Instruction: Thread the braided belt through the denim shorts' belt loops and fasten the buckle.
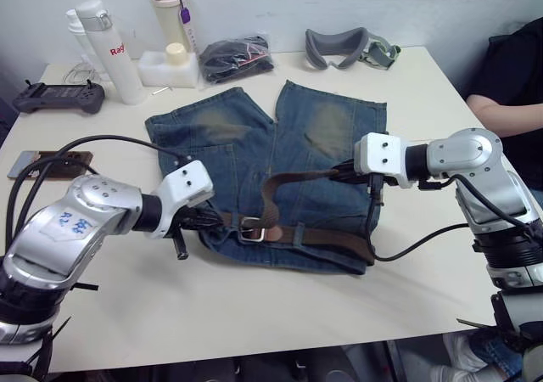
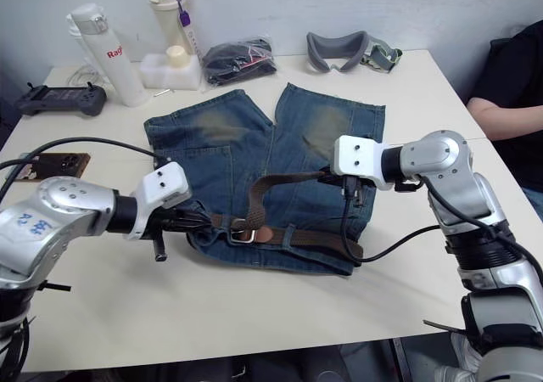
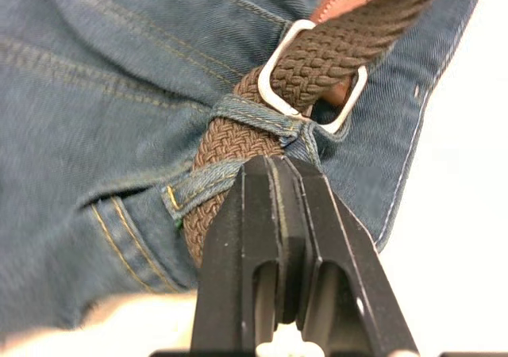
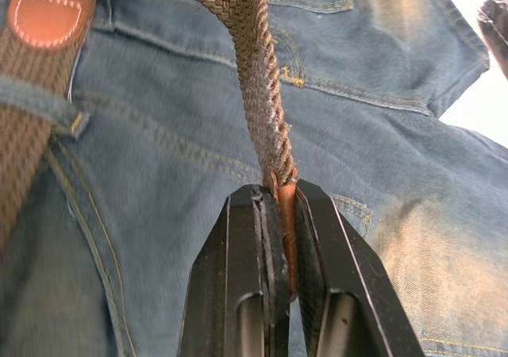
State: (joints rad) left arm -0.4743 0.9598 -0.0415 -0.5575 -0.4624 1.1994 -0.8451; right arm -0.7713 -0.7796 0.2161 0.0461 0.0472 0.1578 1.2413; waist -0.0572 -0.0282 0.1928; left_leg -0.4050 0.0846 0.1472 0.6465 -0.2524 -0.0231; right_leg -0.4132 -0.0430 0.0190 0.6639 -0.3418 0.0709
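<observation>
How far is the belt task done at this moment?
Done: the braided belt lies along the denim shorts' waistband, under belt loops, and passes through the buckle. In hand: the right gripper pinches the belt's tip; the left gripper is shut by the buckle. Left: fastening is not confirmed.

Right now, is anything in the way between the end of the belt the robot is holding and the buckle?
Nothing visible blocks it. The right gripper is shut on the braided belt at its tip, held above the denim shorts. The strap already runs through the buckle, beside which the left gripper is shut.
</observation>
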